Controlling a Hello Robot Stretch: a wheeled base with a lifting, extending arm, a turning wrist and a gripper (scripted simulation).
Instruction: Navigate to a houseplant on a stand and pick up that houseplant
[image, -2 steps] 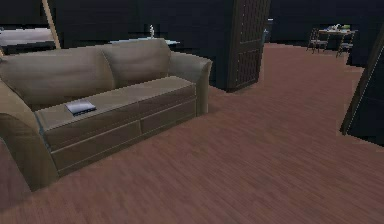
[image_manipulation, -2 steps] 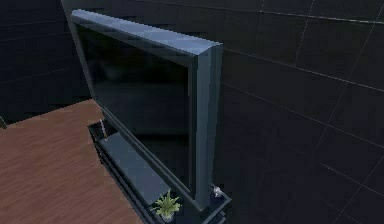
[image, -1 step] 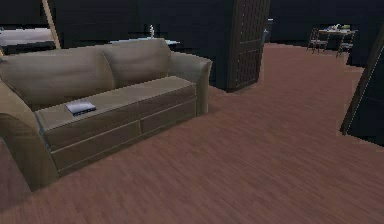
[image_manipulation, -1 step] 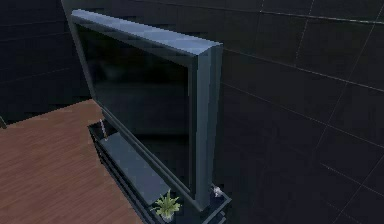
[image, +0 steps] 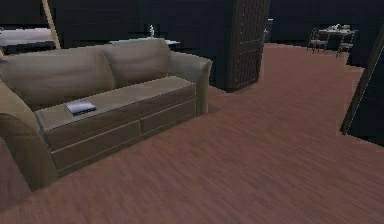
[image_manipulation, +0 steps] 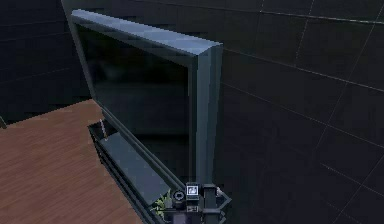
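In the arm side view, the arm's far end shows at the bottom edge, with two small white marked squares (image_manipulation: 203, 189). The gripper (image_manipulation: 176, 205) is a dark shape just right of them. It lies against the near end of a low dark TV stand (image_manipulation: 125, 165). A small greenish blob (image_manipulation: 160, 207) sits beside the gripper, too small to name. I cannot tell whether the gripper holds anything.
A large flat TV (image_manipulation: 140, 85) stands on the stand against a dark wall. In the forward view a beige sofa (image: 100, 95) with a small flat thing (image: 80, 107) on its seat takes up the left. A dark slatted door (image: 246, 45) stands mid-room, a table with chairs (image: 335, 38) far right. Wooden floor (image: 260, 150) lies between.
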